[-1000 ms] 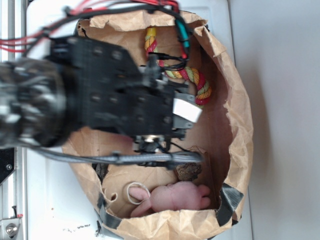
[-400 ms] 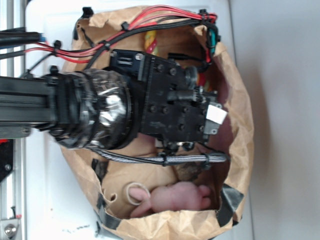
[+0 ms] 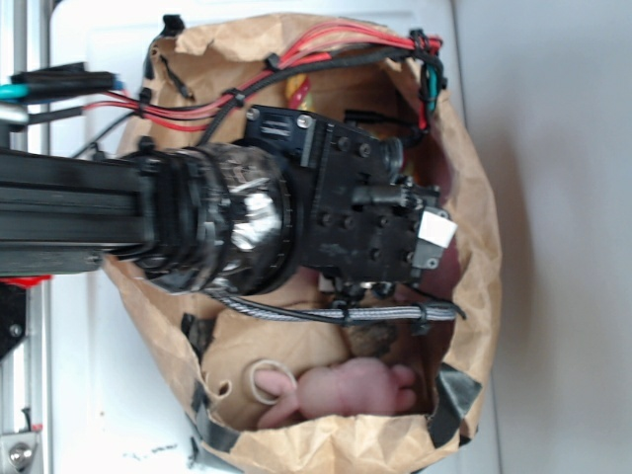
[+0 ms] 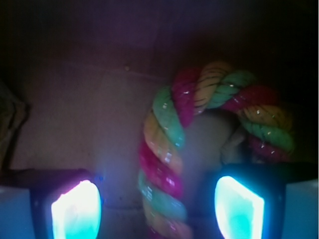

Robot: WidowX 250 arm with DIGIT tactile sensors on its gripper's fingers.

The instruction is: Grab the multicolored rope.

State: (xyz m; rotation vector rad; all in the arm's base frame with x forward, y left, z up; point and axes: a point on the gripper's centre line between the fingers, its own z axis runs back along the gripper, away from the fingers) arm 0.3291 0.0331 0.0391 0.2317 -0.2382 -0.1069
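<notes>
In the wrist view the multicolored rope [image 4: 163, 149], twisted in red, yellow and green, runs up from the bottom edge and bends over to the right. My gripper [image 4: 157, 209] is open, and the rope's straight part lies between the two glowing fingertips [image 4: 75, 211], touching neither. In the exterior view the black wrist [image 3: 370, 222] hangs inside the paper bag and hides the fingers. There only a small yellow and red end of the rope [image 3: 299, 91] shows above the wrist.
The brown paper bag [image 3: 476, 296] walls in the space on all sides. A pink plush toy [image 3: 355, 390], a beige string loop [image 3: 267, 381] and a dark brown lump [image 3: 373, 338] lie at its near end. Red and black cables [image 3: 326, 44] cross the bag's top rim.
The arm has swung right and gone deeper into the bag. The wrist now covers the rope's curve that showed a second ago.
</notes>
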